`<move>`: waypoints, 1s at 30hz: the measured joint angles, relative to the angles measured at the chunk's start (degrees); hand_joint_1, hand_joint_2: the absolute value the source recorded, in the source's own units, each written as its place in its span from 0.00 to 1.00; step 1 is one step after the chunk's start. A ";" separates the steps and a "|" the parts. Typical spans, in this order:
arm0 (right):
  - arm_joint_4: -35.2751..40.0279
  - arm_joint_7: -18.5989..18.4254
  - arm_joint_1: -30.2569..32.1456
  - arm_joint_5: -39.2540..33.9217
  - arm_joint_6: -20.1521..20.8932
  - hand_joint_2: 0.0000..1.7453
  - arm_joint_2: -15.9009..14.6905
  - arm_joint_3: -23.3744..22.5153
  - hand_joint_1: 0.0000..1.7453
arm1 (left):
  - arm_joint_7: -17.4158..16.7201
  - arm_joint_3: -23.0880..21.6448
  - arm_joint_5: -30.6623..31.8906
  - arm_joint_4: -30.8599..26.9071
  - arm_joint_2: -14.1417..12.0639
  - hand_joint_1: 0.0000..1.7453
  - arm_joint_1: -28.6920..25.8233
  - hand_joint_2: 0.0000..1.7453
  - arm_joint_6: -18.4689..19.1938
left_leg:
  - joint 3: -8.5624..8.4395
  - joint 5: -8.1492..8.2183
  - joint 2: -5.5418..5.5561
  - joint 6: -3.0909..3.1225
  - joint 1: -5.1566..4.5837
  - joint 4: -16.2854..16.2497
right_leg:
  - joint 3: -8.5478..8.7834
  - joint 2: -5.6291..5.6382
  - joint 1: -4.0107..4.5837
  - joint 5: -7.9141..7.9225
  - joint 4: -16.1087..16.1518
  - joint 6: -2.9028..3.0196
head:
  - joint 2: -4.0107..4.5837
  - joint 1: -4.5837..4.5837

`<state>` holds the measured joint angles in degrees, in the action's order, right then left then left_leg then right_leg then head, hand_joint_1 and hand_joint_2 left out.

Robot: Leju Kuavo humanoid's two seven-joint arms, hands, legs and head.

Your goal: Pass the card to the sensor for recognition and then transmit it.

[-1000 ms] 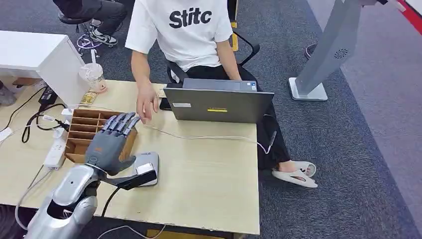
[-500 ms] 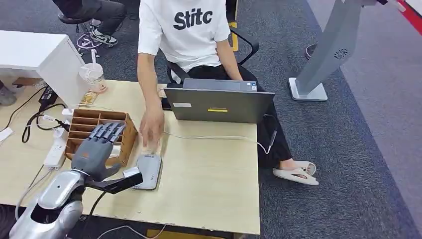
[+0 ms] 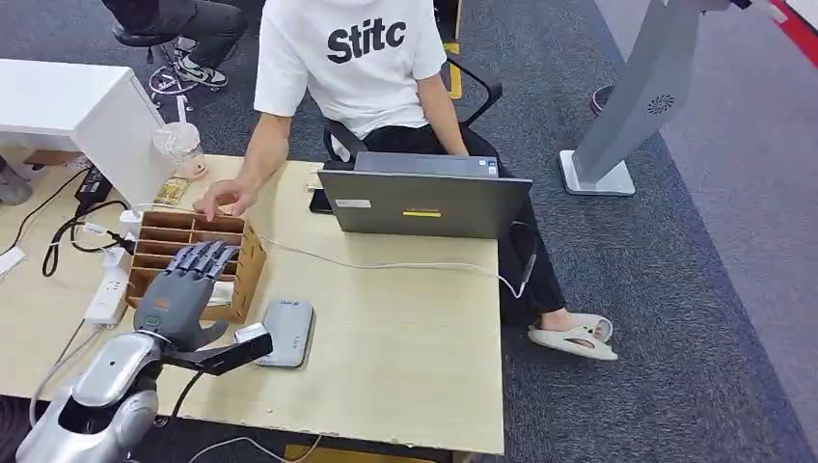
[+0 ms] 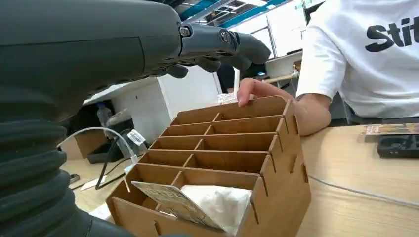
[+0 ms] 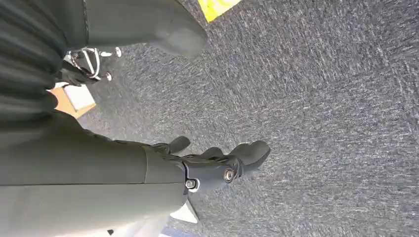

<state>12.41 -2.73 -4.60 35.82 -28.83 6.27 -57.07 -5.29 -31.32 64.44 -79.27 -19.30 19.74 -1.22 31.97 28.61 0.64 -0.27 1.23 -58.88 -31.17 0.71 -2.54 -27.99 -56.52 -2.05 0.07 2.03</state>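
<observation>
Head view. The left hand [image 3: 181, 294] is seen held flat over the near end of the wooden organizer [image 3: 188, 258], fingers extended and slightly apart, thumb out to the side, nothing held. The organizer is a slotted plywood box of parallel compartments, running away from the hand toward the person's hand [image 3: 220, 200], which rests at its far end. The sensor [image 3: 286, 333], a flat grey rounded-corner pad, lies on the pale wood-grain tabletop [image 3: 405, 338] just beside the hand, on its thumb side. A grey laptop [image 3: 424, 198] stands farther off, across the tabletop from the hand, with a thin cable trailing past.

Left wrist view. The hand [image 4: 217, 47] is shown above the box, fingers straight and empty. The card [image 4: 173, 203], thin, rigid and printed, is seen leaning tilted in the compartment nearest the hand, against crumpled white paper [image 4: 222, 202]; its long axis appears to run along the slot. The card is judged to lie short of the fingertips and to the thumb side, so the coming move turns on drawing the hand back.

Right wrist view. The right hand [image 5: 217, 165] hangs over grey carpet [image 5: 321, 98], fingers extended, holding nothing; the left hand is clearly the nearer.
</observation>
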 joint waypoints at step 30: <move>0.02 0.00 -0.01 2.60 0.17 1.00 -0.02 -0.68 0.00 | -2.56 7.98 5.40 6.71 -0.72 0.03 -1.95 1.00 -3.61 | 0.00 0.00 0.00 0.00 0.00 0.00 | 0.00 0.00 0.00 0.00 0.00 0.00 | 0.00 0.00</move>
<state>12.44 -2.73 -4.61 38.43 -28.65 6.25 -57.75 -7.85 -23.34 69.83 -72.56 -20.02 17.79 -4.83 31.97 28.61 0.63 -0.27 1.23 -58.88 -31.17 0.72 -2.54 -27.99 -56.53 -2.05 0.07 2.03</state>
